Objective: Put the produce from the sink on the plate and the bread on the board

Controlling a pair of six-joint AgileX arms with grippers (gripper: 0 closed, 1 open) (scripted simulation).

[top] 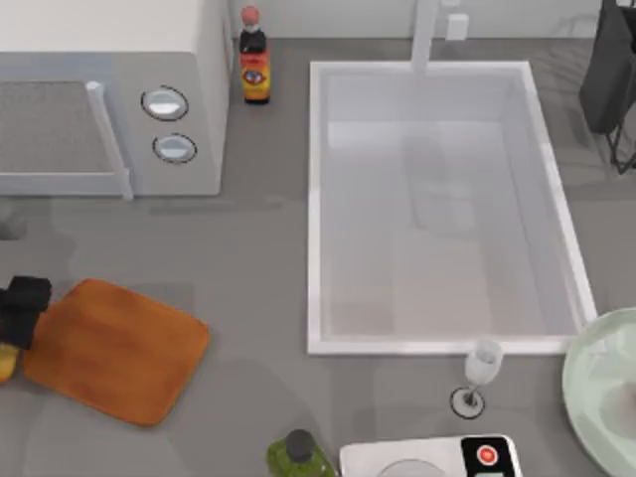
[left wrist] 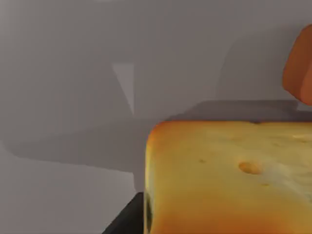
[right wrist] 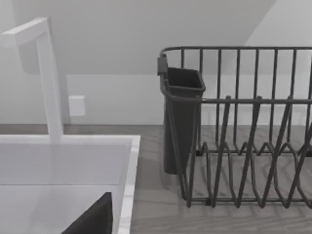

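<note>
Golden bread [left wrist: 229, 178] sits close under the left wrist camera beside the board [top: 114, 348]; gripper state unclear.

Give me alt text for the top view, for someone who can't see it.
A large white sink sits mid-table, with an orange-brown board at lower left beside the left gripper holding yellow bread. A pale green plate sits at the right edge, a microwave at upper left.

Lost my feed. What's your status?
Left gripper at table's left edge, beside orange-brown wooden cutting board. Golden-yellow bread chunk close under left wrist. Large white sink looks empty.
</note>
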